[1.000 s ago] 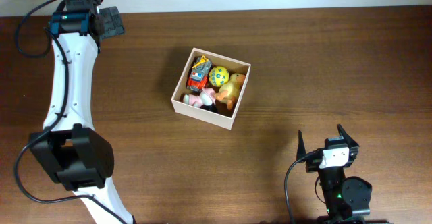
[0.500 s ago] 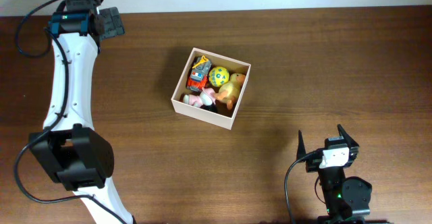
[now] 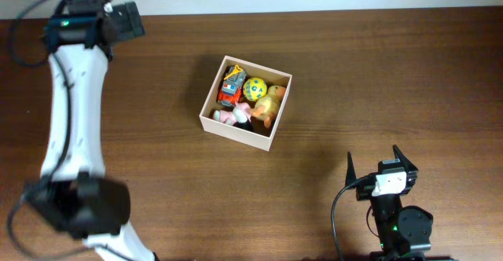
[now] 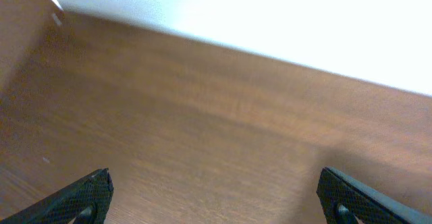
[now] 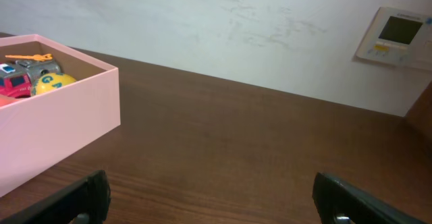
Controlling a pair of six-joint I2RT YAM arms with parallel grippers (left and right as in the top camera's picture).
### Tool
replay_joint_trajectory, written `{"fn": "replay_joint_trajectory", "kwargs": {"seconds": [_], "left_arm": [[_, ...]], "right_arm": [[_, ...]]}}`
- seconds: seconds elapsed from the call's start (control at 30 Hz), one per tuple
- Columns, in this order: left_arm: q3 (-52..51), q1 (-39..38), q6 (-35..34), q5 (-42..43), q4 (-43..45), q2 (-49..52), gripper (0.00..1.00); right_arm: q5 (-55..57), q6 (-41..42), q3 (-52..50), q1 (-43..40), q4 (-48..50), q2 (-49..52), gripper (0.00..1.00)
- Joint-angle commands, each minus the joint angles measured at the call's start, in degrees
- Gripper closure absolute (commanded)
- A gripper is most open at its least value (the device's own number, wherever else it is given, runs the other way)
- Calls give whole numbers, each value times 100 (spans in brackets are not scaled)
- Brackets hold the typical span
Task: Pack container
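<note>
The container (image 3: 236, 131), a square shallow box with pale walls, sits in the middle of the brown table. Inside lie a red truck (image 3: 231, 86), a yellow ball (image 3: 254, 88), an orange duck-like toy (image 3: 269, 104) and a pink-and-white toy (image 3: 228, 117). My left arm (image 3: 75, 80) reaches to the far left corner, its fingers just inside the overhead view's top edge. In the blurred left wrist view the left gripper (image 4: 212, 178) is open over bare wood. My right gripper (image 3: 372, 151) stands open near the front right; its wrist view shows the gripper (image 5: 210, 180) empty, with the container (image 5: 61, 116) to its left.
A white wall runs along the table's back edge (image 4: 236, 45). A wall control panel (image 5: 395, 35) hangs at the right in the right wrist view. A black cable (image 3: 336, 214) loops beside the right arm's base.
My left arm has swung a little to the left and shows motion blur. The right arm, the container and the toys have not moved.
</note>
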Motion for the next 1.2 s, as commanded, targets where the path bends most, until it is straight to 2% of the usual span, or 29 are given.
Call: {"fn": "replay_joint_trajectory", "kwargs": {"seconds": [0.0, 0.3, 0.5, 0.63, 0.77, 1.0, 1.17], "left_arm": [[66, -55, 133, -146, -166, -1462, 1], [-208, -160, 129, -144, -1005, -3602, 1], [-1547, -210, 125, -122, -732, -4992, 1], [-3021, -210, 125, -63, 127, -5941, 1], [-4793, -210, 125, 11, 1423, -6835, 1], [-7440, -208, 125, 402, 3639, -7847, 1], [-8841, -210, 122, 758, 4896, -8345, 1]], "right_arm": [[-52, 59, -42, -46, -15, -48, 1], [-52, 59, -42, -46, -15, -48, 1], [-52, 59, -42, -46, -15, -48, 1], [-52, 59, -42, -46, -15, -48, 1], [-52, 59, -42, -46, -15, -48, 1], [-52, 59, -42, -46, -15, -48, 1], [-52, 59, -42, -46, -15, -48, 1]]}}
